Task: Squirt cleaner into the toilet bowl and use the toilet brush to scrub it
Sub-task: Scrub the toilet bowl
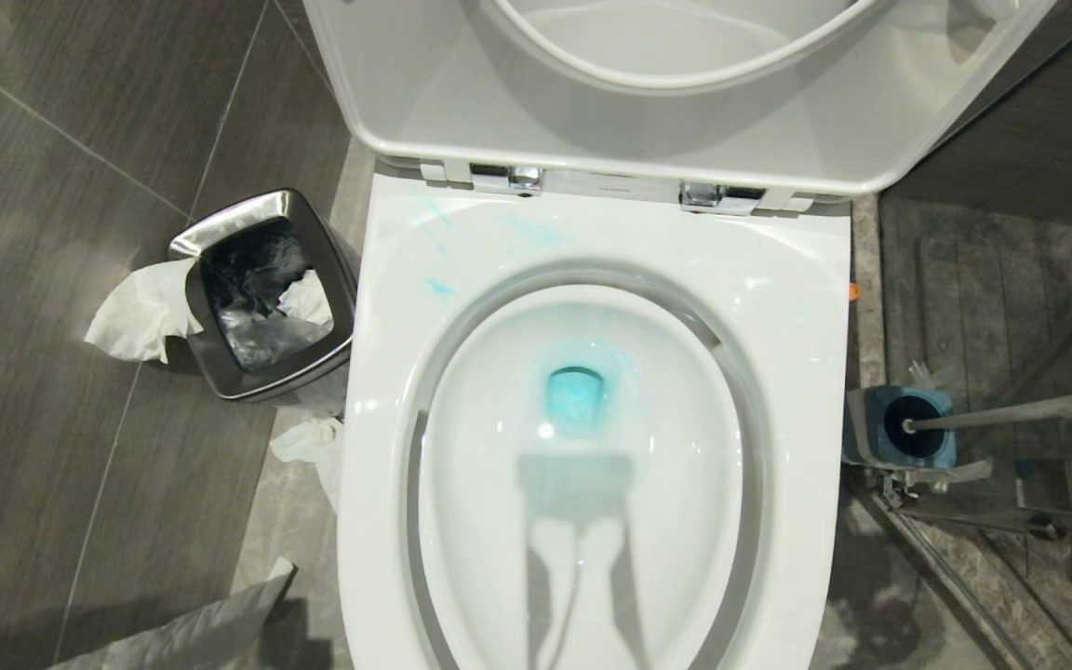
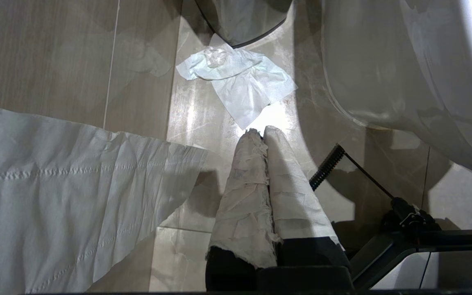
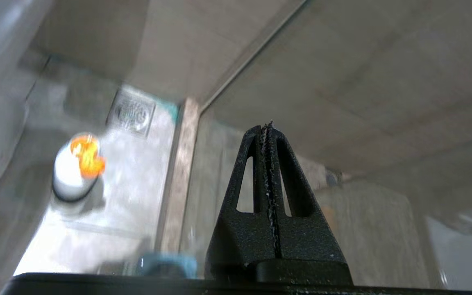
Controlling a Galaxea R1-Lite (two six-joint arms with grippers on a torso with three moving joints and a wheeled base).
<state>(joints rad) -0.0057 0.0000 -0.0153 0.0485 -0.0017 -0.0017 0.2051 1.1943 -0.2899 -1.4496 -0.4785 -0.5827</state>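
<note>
**Ana:** Dark floor tiles (image 1: pixel 52 279) fill the room around the toilet bowl (image 1: pixel 582 447), which dominates the head view with seat and lid (image 1: pixel 648 102) raised, presumably so the basin is reachable. Blue liquid sits in the water at the bottom and streaks the rim, so my guess is the squirting is already done.

**Ben:** And the steel bin (image 1: pixel 261 293) to the bowl's left, with tissue hanging over its edge?

**Ana:** Bystander, I'd say. More tissue (image 2: pixel 240 82) lies on the floor beside it.

**Ben:** Where's the toilet brush (image 1: pixel 1011 411)?

**Ana:** To the right of the bowl, head seated in its blue holder (image 1: pixel 899 426), handle leaning away towards the right. Parked upright like that, it looks unused, so scrubbing is what remains.

**Ben:** The grippers?

**Ana:** Neither shows from the head. The left gripper (image 2: pixel 262 133) hangs low beside the bowl's outer wall, its paper-wrapped fingers pressed together on nothing. The right gripper (image 3: pixel 268 127) has its jaws together too, empty, aimed at the glass partition.

**Ben:** So the brush relative to those jaws?

**Ana:** Only a blue edge, likely the holder, peeks in below them. The cleaner (image 3: pixel 76 172), white with an orange cap, stands on the floor well apart from them.
</note>
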